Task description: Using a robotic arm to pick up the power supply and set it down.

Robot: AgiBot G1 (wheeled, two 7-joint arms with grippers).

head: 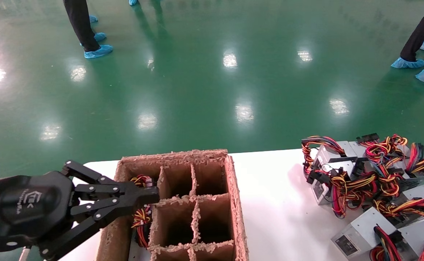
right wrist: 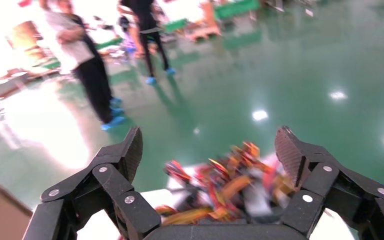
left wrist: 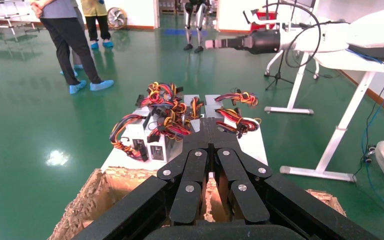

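A power supply (head: 142,214) sat in the divided box's (head: 233,203) left compartment near the surface's (head: 273,203) left edge, more (head: 360,235) piled at the right edge. The left end effector (head: 150,197) hovered over it, closed and empty, so withdrawing straight would likely avoid snagging wires; the right end effector (right wrist: 207,150) stood wide open short of the pile.

Bright overhead lighting throughout. Ceiling lamps mirror as white glare spots on the glossy green floor (head: 212,72), strongest at 9 o'clock in the head view. The white table (head: 277,203) is nearly overexposed. The right wrist view is motion-blurred, washed out toward 10 o'clock; the cable pile (right wrist: 225,185) is smeared. The left wrist view is sharp.
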